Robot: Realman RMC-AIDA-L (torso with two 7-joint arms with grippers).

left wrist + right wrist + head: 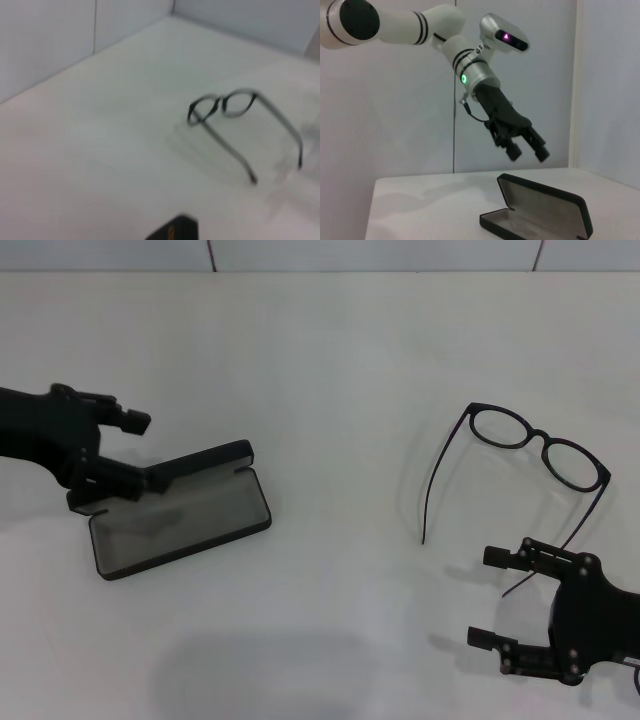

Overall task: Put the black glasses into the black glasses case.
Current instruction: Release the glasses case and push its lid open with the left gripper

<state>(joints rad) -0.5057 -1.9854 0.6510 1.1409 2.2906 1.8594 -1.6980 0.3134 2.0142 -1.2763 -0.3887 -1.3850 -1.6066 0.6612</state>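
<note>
Black glasses case [180,515] lies open on the white table [330,360], with the left gripper [128,455] hovering wide-jawed just above its raised lid. Black glasses [520,460] rest unfolded well apart on the right, near the right gripper [495,597], whose jaws are also wide

The glasses [540,447] have thin glossy black plastic frames, the case [180,515] a matt grey lining, on a smooth white surface [330,360].
</note>
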